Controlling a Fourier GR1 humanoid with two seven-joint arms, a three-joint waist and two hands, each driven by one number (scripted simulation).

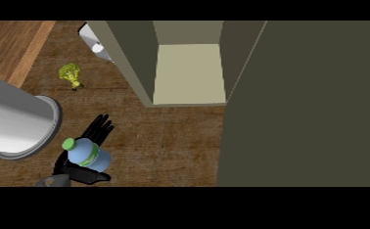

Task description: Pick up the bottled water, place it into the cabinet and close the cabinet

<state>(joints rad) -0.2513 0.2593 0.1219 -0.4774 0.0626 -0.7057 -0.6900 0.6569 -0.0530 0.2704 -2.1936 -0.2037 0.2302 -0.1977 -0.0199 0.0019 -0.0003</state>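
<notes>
Your left hand (85,147) is open around the bottle (88,153), fingers behind it and thumb below, low at the counter's (166,140) left side, well apart from the cabinet (189,71). Your right hand does not show. From here, I'd close the hand on the bottle and carry it up and to the right, keeping it upright and clear of the cabinet's front edge, then set it on the pale shelf (188,74) inside. The open door (296,105) fills the right side; leave it until the bottle is in. Count: one bottle, one cabinet with one door, one green vegetable (70,75), one grey pot (25,125), and one white object (94,41) at the back.
</notes>
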